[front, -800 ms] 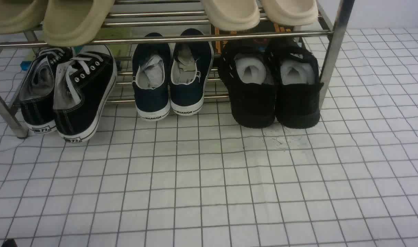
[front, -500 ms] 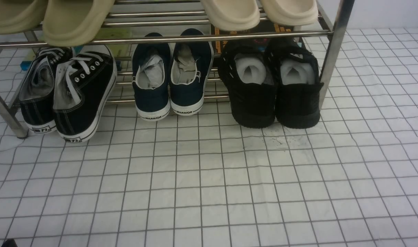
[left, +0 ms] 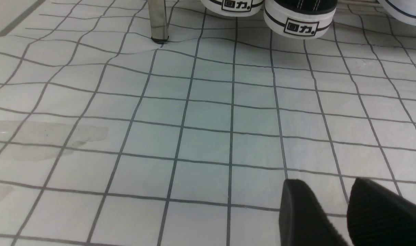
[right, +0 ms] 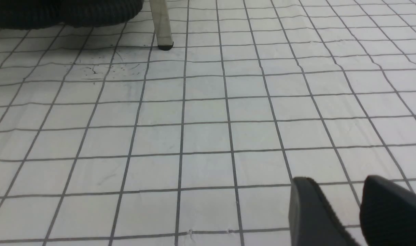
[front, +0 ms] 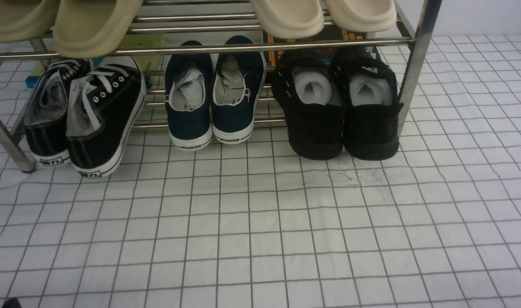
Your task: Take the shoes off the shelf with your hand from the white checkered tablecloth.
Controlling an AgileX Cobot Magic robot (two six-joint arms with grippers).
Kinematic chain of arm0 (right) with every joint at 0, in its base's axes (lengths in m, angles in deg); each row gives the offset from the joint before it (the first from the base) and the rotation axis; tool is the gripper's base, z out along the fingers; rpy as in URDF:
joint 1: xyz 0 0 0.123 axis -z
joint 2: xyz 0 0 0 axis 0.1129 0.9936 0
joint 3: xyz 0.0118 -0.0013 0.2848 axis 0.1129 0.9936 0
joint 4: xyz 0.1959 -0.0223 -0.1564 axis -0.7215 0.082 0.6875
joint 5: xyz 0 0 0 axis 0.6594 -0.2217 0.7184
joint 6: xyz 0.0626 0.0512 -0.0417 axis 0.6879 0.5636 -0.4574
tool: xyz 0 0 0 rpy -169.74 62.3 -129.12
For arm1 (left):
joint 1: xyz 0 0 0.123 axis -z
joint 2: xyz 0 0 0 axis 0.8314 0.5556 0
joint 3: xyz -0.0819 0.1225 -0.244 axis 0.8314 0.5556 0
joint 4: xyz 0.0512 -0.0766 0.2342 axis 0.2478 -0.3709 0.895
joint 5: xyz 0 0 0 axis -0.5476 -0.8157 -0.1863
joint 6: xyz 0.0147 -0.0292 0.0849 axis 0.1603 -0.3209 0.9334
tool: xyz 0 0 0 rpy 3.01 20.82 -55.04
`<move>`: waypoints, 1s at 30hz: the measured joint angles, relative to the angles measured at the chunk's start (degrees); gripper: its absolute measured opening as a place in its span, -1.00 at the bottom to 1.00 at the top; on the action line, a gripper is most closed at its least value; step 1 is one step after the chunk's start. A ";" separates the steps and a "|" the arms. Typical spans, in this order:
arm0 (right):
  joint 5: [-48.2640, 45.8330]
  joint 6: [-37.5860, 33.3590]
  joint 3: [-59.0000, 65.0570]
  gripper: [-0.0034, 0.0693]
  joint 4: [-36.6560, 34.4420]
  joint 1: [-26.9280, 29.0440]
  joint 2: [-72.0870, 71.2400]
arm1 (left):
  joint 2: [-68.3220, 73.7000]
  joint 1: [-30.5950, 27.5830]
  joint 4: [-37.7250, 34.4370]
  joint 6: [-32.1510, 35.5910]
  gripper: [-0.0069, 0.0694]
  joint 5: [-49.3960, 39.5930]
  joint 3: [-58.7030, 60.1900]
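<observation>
Sneakers line the shelf's (front: 416, 64) low tier: 2 black canvas sneakers (front: 102, 128) tagged 回力 at left, 2 navy slip-ons (front: 190, 124) marked WARRIOR, 2 all-black shoes (front: 316, 128) far right, heels raised above the white checkered tablecloth (front: 260, 222). Left gripper (left: 326, 182) and right gripper (right: 336, 180): jaws parted, empty.

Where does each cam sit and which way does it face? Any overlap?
Front: between the arms, facing the shelf across the cloth; no arm clearly shows.
Left wrist: low over the cloth, facing the white-soled sneakers; left tool shows, open.
Right wrist: low over the cloth, facing the black shoes; right tool shows, open.
Shared: front and right wrist both show the black shoes and a post.
</observation>
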 joint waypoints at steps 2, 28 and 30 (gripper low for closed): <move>0.00 0.00 0.00 -0.25 0.00 0.00 0.00 | 0.00 0.00 0.00 0.00 -0.19 0.00 0.00; 2.06 11.59 0.30 -0.25 -12.14 0.00 0.00 | 0.00 0.00 0.00 0.00 -0.19 0.00 0.00; 2.46 15.43 0.49 -0.25 -18.52 0.00 0.00 | 0.00 0.00 0.00 0.00 -0.19 0.00 0.00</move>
